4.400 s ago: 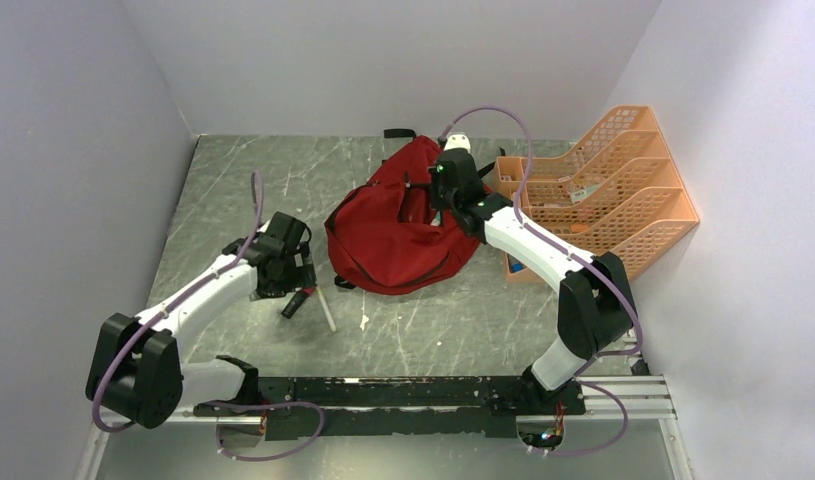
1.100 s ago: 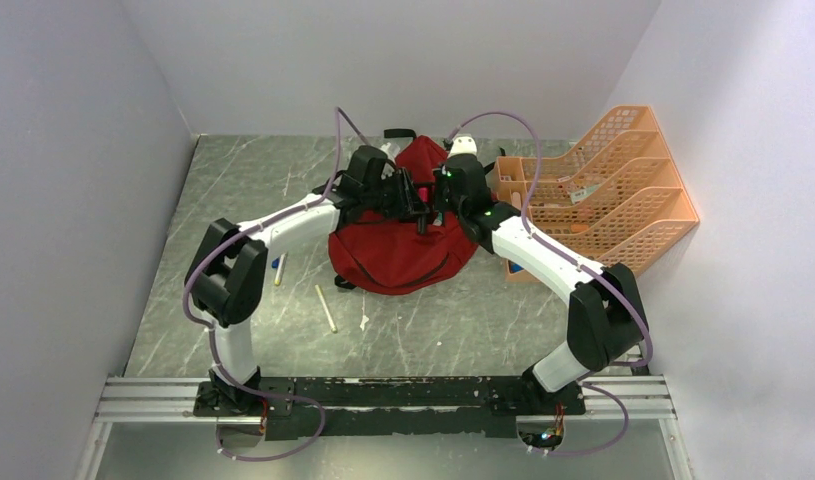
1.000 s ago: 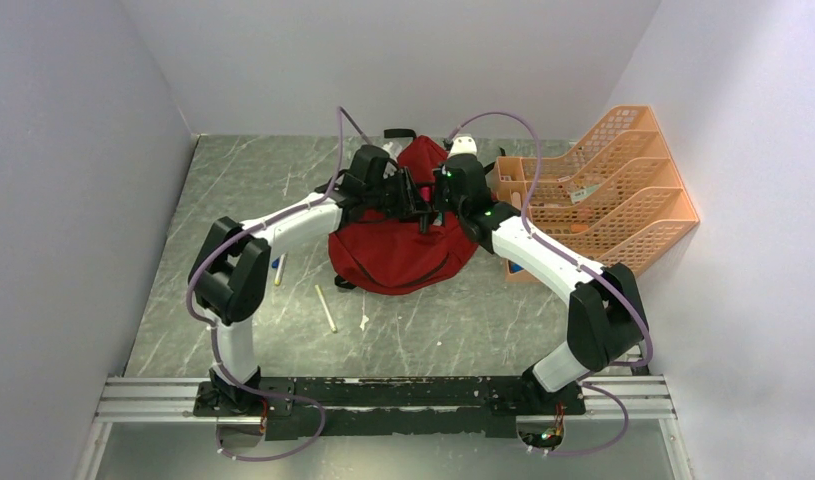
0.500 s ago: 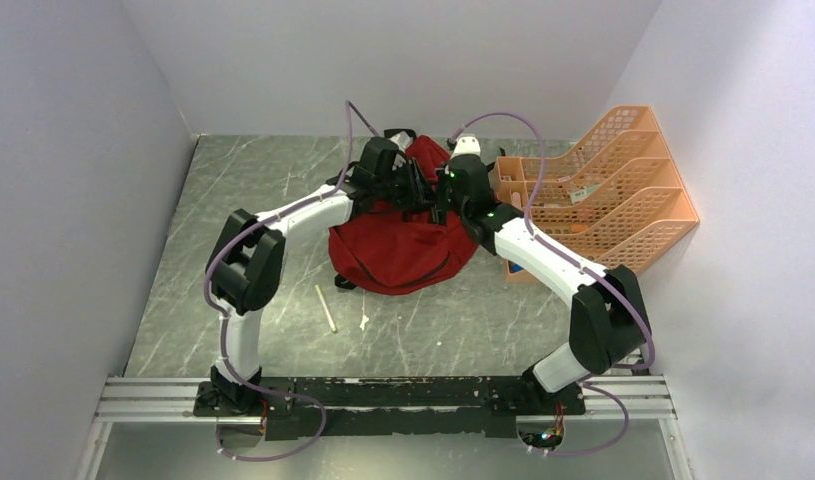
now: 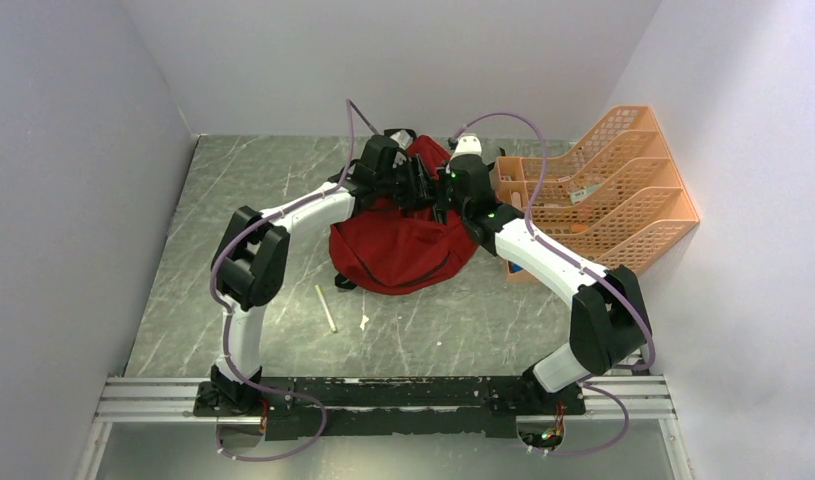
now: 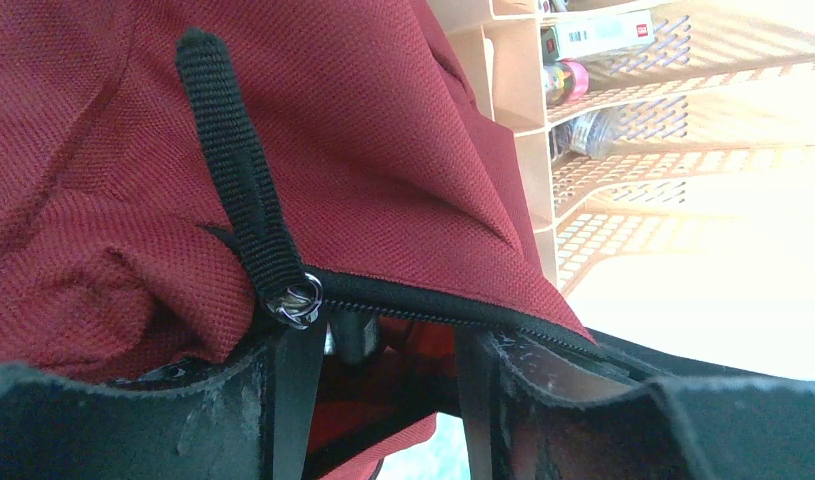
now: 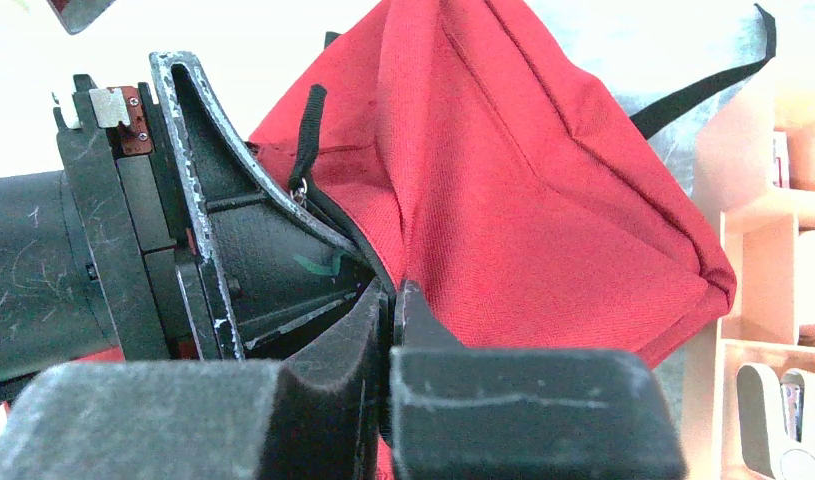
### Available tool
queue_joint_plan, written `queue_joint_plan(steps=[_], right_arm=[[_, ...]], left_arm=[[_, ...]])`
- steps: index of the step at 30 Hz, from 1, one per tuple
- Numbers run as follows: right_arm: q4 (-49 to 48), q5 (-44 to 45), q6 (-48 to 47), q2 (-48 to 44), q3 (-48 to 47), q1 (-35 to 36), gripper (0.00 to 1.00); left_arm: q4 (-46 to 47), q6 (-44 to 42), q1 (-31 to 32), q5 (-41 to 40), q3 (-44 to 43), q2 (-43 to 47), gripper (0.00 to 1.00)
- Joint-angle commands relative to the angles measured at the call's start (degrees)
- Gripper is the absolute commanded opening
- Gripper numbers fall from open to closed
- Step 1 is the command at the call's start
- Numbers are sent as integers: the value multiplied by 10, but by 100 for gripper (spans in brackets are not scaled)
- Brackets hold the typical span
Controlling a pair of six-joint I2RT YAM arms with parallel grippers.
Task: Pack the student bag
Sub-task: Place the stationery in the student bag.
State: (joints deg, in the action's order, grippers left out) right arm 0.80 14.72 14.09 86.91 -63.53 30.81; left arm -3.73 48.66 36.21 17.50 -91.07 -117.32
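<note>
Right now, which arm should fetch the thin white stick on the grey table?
Left. The left gripper stands open at the mouth of the dark red fabric backpack, and the white stick lies on its side. The right gripper is clamped on the zip edge.

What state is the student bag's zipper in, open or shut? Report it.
Open, at least partly: the zipper of the student bag gapes, with the left gripper poking in under it.
</note>
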Motion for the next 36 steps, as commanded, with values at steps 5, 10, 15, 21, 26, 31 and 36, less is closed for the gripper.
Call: queue_joint_plan(steps=[5,10,15,21,26,31,36], right_arm=[[-20,14,2,-22,6,0,0],[-22,20,9,-21,8,0,0],[-19,18,12,-17,6,0,0],[-15,2,-2,-14,1,-11,0],[1,-25,-33,-4,-10,-15,0],[-5,-70,-92,1,-10,-16,0],[-36,-57,-177,10,0,19,0]], left_arm=[[22,-22,-7,-6,13,38,52],[7,-62,-8,-12,41,86,50],[2,-101,-10,-6,87,150,49],[-27,-143,-30,-44,173,245,48],[-103,-169,-65,-135,223,315,48],[-197,-167,-82,-249,278,380,64],[-229,-148,-87,-273,359,448,68]])
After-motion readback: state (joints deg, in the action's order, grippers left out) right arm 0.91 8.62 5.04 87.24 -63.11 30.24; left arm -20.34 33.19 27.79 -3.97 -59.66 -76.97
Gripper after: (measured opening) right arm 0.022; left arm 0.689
